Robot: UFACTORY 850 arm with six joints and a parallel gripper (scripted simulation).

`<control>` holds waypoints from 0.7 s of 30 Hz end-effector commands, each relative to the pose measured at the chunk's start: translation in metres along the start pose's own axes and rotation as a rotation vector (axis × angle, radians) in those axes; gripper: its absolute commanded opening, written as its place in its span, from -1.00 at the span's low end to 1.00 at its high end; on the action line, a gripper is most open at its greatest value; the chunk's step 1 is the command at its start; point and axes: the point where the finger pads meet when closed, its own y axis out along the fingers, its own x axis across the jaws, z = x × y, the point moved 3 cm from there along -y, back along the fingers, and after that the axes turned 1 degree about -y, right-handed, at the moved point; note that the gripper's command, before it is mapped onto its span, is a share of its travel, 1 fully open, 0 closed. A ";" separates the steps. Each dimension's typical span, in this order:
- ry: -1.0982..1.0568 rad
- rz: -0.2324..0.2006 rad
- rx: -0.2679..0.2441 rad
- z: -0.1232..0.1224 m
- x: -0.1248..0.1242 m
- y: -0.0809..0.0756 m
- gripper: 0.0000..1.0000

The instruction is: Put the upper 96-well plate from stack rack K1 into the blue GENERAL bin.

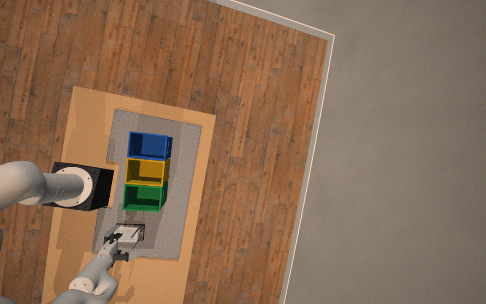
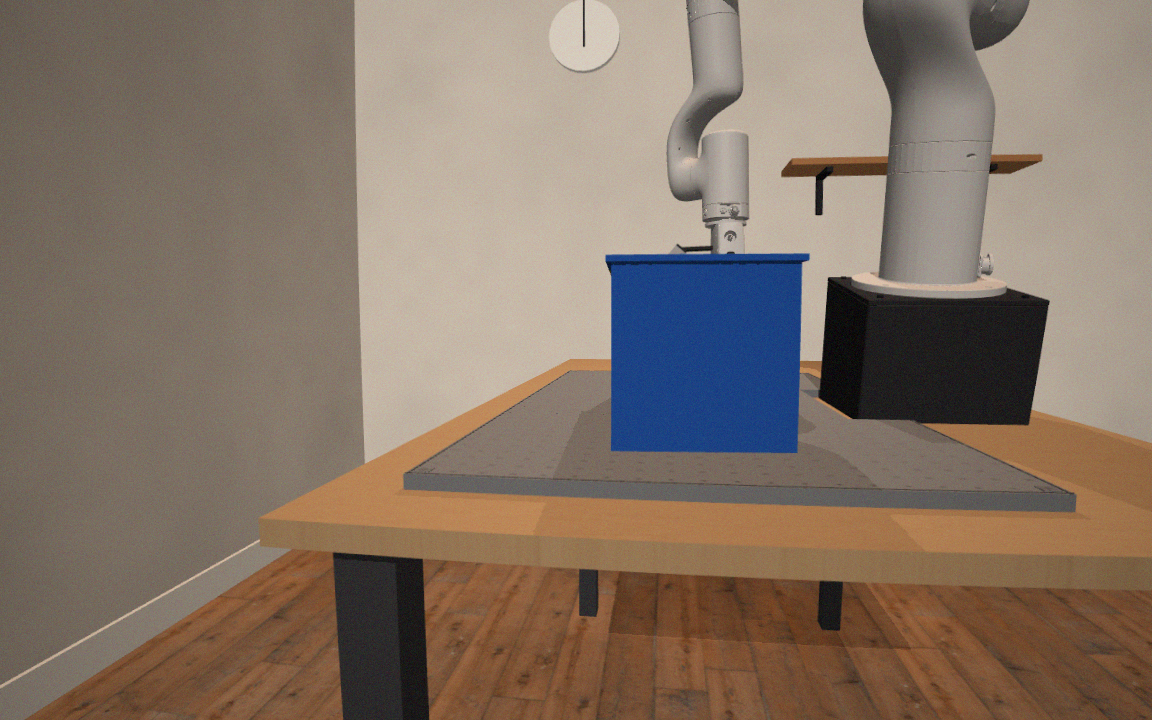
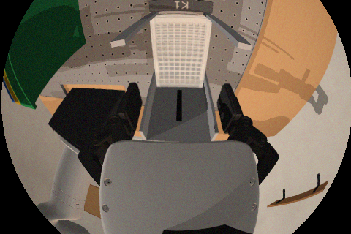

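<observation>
The upper white 96-well plate (image 3: 180,51) sits on the stack rack K1 (image 3: 181,5), ahead of my fingers in the wrist view. From above, the plate (image 1: 128,233) and rack lie at the near end of the grey mat. My gripper (image 3: 180,92) is open and empty, its two black fingers on either side of the rack's near end, short of the plate; it also shows from above (image 1: 114,238). The lower plate is hidden under the upper one. The blue bin (image 1: 149,145) stands at the far end of the row, three bins away; it fills the middle of the side view (image 2: 704,352).
A yellow bin (image 1: 145,172) and a green bin (image 1: 143,196) stand between the blue bin and the rack; the green bin (image 3: 41,41) is close on the left in the wrist view. The arm's black base (image 1: 80,185) stands beside the bins.
</observation>
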 end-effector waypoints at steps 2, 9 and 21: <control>-0.001 -0.015 0.015 0.000 0.000 0.009 1.00; -0.001 -0.015 0.015 0.000 0.000 0.017 1.00; -0.001 -0.015 0.015 0.001 0.001 0.037 1.00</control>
